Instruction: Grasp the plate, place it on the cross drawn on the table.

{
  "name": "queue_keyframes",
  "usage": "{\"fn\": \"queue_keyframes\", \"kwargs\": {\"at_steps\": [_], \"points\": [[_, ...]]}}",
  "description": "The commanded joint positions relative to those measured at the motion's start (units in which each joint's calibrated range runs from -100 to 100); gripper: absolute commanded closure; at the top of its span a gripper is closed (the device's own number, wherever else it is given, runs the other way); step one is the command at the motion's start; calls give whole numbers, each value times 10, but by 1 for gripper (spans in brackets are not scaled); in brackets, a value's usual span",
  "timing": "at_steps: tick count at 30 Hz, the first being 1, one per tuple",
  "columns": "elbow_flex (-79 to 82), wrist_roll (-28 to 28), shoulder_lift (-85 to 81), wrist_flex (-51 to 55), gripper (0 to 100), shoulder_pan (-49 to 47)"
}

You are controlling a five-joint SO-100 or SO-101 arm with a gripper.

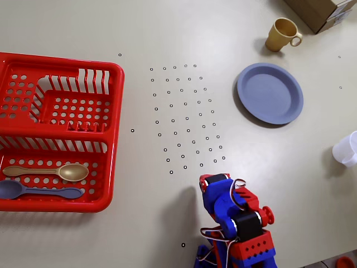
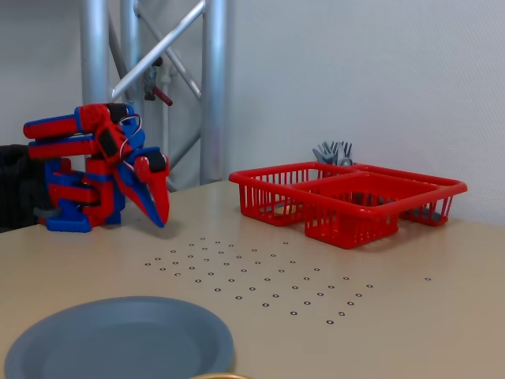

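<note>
Plate, round matte blue-grey plastic [image 1: 270, 92], lies flat on your pale dotted bench [image 1: 167, 33] near a yellow mug [image 1: 280, 34], well apart from your red-and-blue tool [image 2: 157, 215], folded home, jaws together, holding nothing.

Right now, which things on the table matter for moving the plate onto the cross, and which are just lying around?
For the job: plate, gripper, table. I cannot make out the cross.

Lying about: red basket with two spoons, yellow mug, cardboard box, white cup.
</note>
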Motion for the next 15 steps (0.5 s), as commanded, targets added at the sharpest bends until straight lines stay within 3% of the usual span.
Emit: {"fn": "queue_keyframes", "kwargs": {"at_steps": [1, 15], "points": [[-16, -5, 2, 7, 100, 4], [-16, -3, 3, 9, 100, 13]]}}
